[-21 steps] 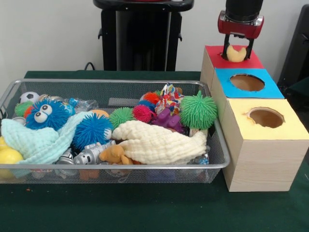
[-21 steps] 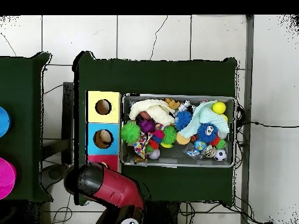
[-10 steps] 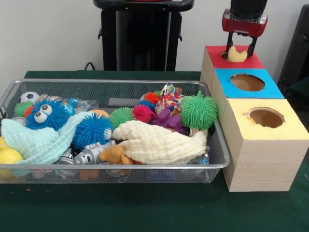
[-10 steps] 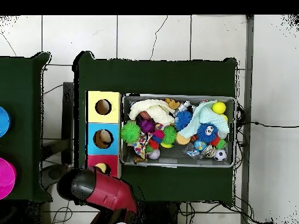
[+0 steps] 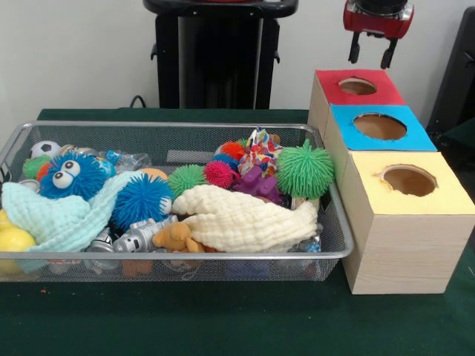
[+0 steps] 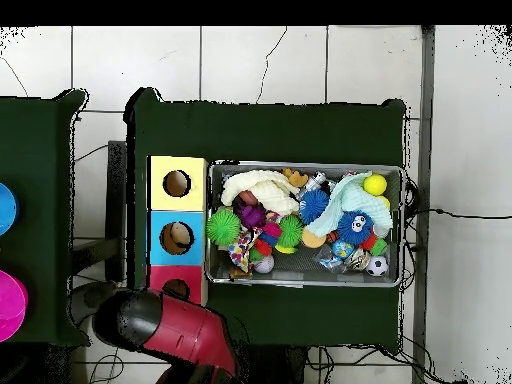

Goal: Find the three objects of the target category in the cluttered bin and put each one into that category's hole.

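Observation:
My gripper (image 5: 369,58) hangs open and empty high above the red-topped box's hole (image 5: 358,86); nothing shows in that hole. In the overhead view the red and black arm (image 6: 165,325) covers the gripper, just beside the red hole (image 6: 176,289). The wire bin (image 5: 171,126) holds a jumble: a green spiky ball (image 5: 304,169), a cream cloth (image 5: 245,219), a blue spiky ball (image 5: 141,199), a blue furry toy with eyes (image 5: 70,174), a purple toy (image 5: 260,183), a brown plush (image 5: 177,237) and a small robot figure (image 5: 137,237).
The blue-topped hole (image 5: 380,126) and yellow-topped hole (image 5: 409,180) sit in line in front of the red one, right of the bin. Seen from overhead, something pale lies inside the blue hole (image 6: 177,238). A mint cloth (image 5: 52,219) and yellow ball (image 5: 13,239) fill the bin's left end.
The pale yellow object held over the red hole was let go and is gone from sight. The gripper rose straight up, away from the box.

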{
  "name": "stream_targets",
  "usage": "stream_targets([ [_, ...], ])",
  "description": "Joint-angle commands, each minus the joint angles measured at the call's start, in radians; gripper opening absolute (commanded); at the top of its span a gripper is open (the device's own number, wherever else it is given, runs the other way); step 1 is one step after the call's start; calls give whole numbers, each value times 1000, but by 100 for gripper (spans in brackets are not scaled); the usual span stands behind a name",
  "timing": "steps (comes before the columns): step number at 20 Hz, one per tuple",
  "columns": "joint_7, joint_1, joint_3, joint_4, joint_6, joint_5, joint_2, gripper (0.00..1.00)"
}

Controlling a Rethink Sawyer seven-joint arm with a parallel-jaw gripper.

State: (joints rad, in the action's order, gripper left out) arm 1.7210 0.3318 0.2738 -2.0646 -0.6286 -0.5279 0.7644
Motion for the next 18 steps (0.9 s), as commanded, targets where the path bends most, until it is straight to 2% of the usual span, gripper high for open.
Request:
stream_targets([
  [1,286,23,98,172,-45,83,-17,100],
  [3,257,26,132,216,1,114,-40,100],
  [7,200,3,150,278,43,157,-62,100],
  [18,113,-93,97,352,120,234,-119,100],
])
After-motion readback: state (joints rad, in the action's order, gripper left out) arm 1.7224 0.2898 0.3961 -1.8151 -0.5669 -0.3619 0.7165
